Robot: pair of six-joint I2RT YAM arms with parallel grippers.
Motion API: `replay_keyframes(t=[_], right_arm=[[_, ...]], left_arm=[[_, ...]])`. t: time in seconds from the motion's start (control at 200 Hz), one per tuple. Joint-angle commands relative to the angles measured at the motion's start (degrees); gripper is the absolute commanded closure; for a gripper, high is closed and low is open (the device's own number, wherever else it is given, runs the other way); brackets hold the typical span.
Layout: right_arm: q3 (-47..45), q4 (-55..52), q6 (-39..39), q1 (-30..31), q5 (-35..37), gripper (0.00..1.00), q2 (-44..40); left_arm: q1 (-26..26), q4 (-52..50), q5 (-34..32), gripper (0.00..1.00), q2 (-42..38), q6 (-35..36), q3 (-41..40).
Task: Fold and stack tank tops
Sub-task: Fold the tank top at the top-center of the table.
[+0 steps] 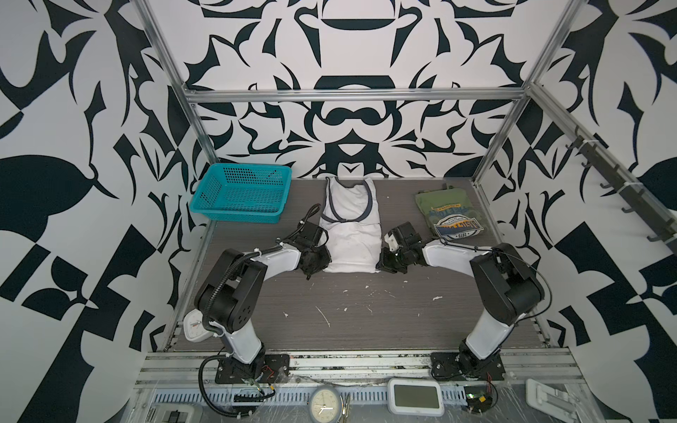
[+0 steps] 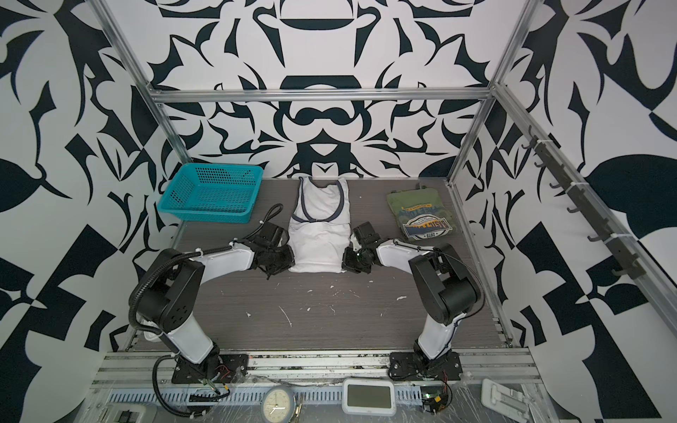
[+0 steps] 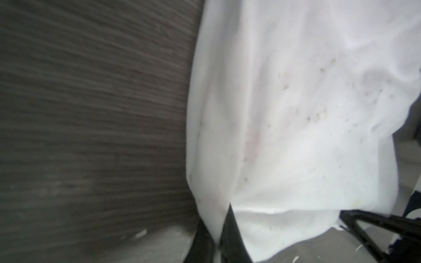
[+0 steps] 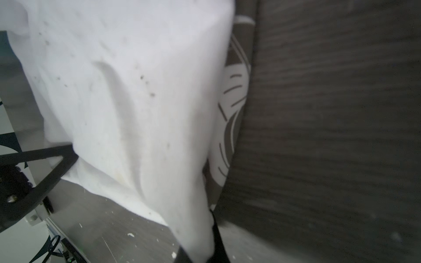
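The left pincer (image 1: 322, 266) is clamped on the 7 o'clock hem corner of the white tank top (image 1: 350, 234), lying on the table (image 1: 366, 311) with long axis 12 to 6. The right pincer (image 1: 381, 265) grips its 5 o'clock corner. The olive tank top (image 1: 450, 216) sits folded at 2 o'clock.

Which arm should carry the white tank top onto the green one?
Probably right. The right gripper holds the white tank top by the corner nearest the folded green tank top; the left gripper holds the far corner.
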Motion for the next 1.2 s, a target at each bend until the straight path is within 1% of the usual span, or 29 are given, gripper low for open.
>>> replay_keyframes(t=[0.0,0.135,0.265,0.39,0.44,0.54,0.655,0.77,0.81,0.88,0.93,0.975,1.04,1.1,1.195], right_arm=[[-2.3,-4.45,0.73,1.21,3.03,1.0,-5.91],[-6.26,-8.78,1.65,3.44,5.2,1.0,-15.05],[-8.36,-14.78,2.91,6.96,7.87,1.0,-23.87],[-8.86,-19.78,4.83,8.61,7.78,1.0,-30.5],[-8.49,-21.57,5.55,9.01,7.74,1.0,-33.07],[-6.72,-23.5,7.32,9.91,7.17,1.0,-37.22],[-3.28,-25.07,8.93,9.87,6.51,1.0,-38.2],[1.49,-25.24,8.59,9.61,6.69,1.0,-36.01],[3.56,-25.24,7.93,9.11,7.18,1.0,-34.36],[7.37,-24.99,6.7,7.08,6.38,1.0,-30.2],[9.59,-24.31,5.76,5.16,4.52,1.0,-26.92],[11.24,-23.18,5.39,2.96,1.48,1.0,-23.66],[13.4,-21.19,4.85,-0.22,-1.64,1.0,-19.59],[15.86,-20.14,4.24,-2.52,-3.73,1.0,-16.07],[20.5,-19.47,3.18,-5.27,-6.62,1.0,-10.32]], left_arm=[[-2.42,-4.86,-3.79,1.0,-4.41,-0.65,-1.86],[-7.07,-11.42,-7.19,1.0,-10.73,-2.31,-2.53],[-11.11,-18.74,-7.56,1.0,-17.35,-5.1,-2.56],[-14.39,-25.65,-7.44,1.0,-23.21,-8.83,-2.24],[-15.72,-27.06,-7.16,0.98,-27.08,-10.19,-2.32],[-16.63,-28.31,-4.39,0.97,-30.62,-12.26,-1.95],[-16.63,-29.57,-3.57,0.94,-32.53,-12.59,1.2],[-15.47,-30.37,-4.06,0.88,-30.43,-10.63,6.8],[-14.22,-29.88,-3.02,0.88,-28.5,-9.59,8.97],[-11.07,-28.54,1.12,0.88,-24.33,-7.52,12.68],[-8.75,-27.51,3.74,0.88,-19.57,-6.05,15.45],[-6.47,-28.0,5.96,0.88,-16.06,-5.22,18.5],[-3.9,-27.42,8.03,0.88,-11.34,-3.71,22.7],[-1.4,-26.41,11.42,0.88,-7.06,-3.51,25.96],[1.63,-25.19,14.42,0.88,-1.04,-3.56,30.45]])
